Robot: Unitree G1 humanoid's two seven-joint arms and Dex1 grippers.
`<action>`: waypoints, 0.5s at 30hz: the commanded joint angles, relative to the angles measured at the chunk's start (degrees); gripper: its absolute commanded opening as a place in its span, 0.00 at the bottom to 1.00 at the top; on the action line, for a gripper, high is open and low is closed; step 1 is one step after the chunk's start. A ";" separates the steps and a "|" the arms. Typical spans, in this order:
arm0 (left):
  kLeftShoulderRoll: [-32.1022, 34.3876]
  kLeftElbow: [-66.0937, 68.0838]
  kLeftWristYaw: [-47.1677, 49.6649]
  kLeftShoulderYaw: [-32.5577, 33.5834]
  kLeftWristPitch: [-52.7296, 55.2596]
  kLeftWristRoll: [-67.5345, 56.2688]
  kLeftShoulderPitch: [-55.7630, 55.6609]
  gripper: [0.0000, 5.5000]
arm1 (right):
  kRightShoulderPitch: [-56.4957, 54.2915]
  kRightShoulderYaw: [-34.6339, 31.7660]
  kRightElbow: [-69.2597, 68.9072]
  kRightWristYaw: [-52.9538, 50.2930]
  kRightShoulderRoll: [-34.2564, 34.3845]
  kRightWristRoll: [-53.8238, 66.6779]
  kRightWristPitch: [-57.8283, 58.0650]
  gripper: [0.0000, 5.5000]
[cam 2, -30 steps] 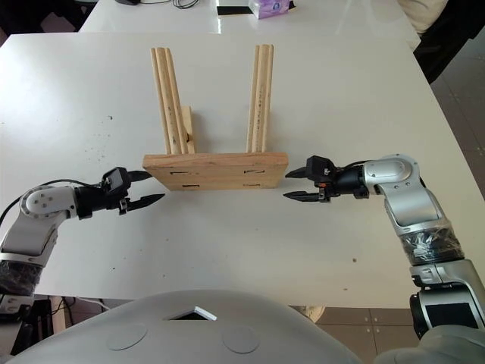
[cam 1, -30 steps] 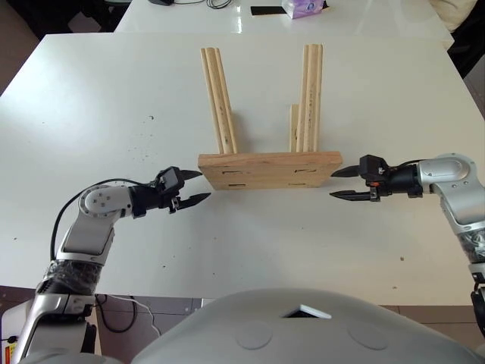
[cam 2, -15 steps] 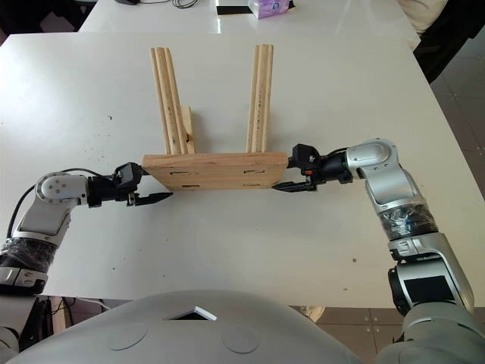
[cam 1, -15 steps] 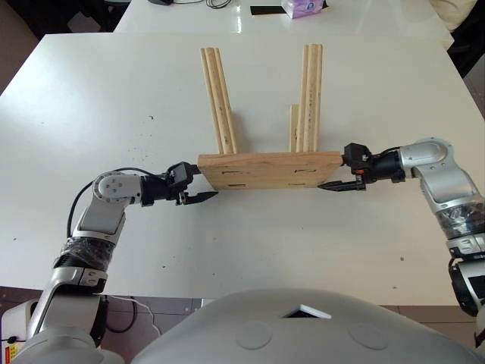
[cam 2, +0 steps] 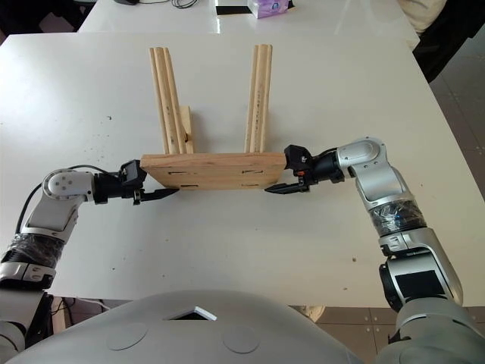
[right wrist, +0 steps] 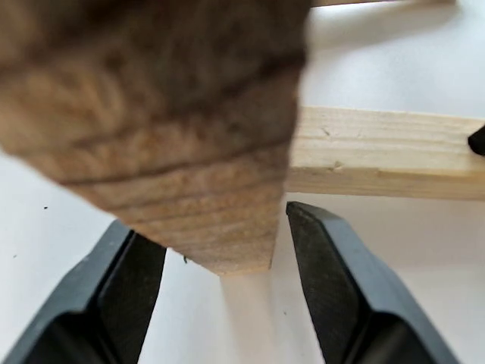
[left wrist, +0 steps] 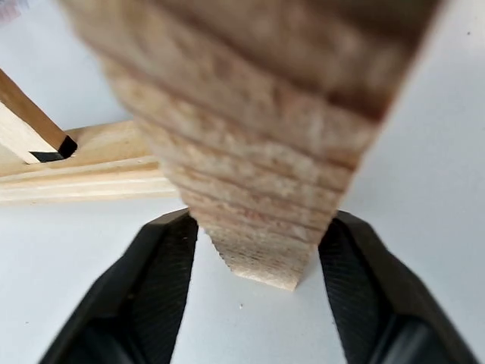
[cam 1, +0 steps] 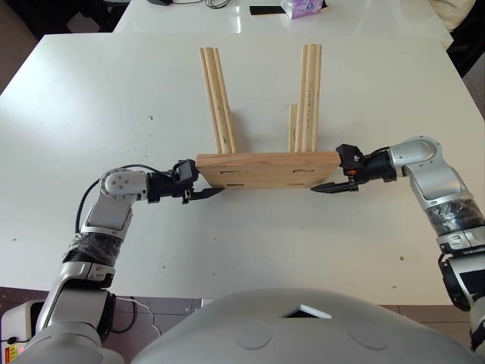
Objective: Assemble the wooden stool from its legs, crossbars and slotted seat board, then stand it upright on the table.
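Wooden seat board on edge, middle of table. Left gripper spread astride its left end. Right gripper spread astride its right end.

Nothing legible anywhere on this scene, folks. The purple box on the far table carries some print, but it's too small to make out.
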 commanded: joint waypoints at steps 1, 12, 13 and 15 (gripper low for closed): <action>-0.73 2.06 1.02 -0.22 -1.06 1.00 -1.78 0.35 | -0.72 0.48 0.89 -0.83 0.90 -1.13 -0.70 0.46; -1.22 2.09 -0.30 0.16 -0.50 -0.41 -2.07 0.31 | 0.93 0.40 0.03 -3.45 2.08 -1.03 -0.43 0.25; -1.30 1.65 -0.51 0.26 0.06 -0.89 -1.88 0.31 | 1.06 0.36 -0.12 -3.37 2.09 -0.86 -0.17 0.25; -1.14 -0.57 -1.90 0.68 3.30 -3.33 -1.20 0.31 | 1.70 -0.01 -1.26 -2.86 1.60 -0.10 0.94 0.25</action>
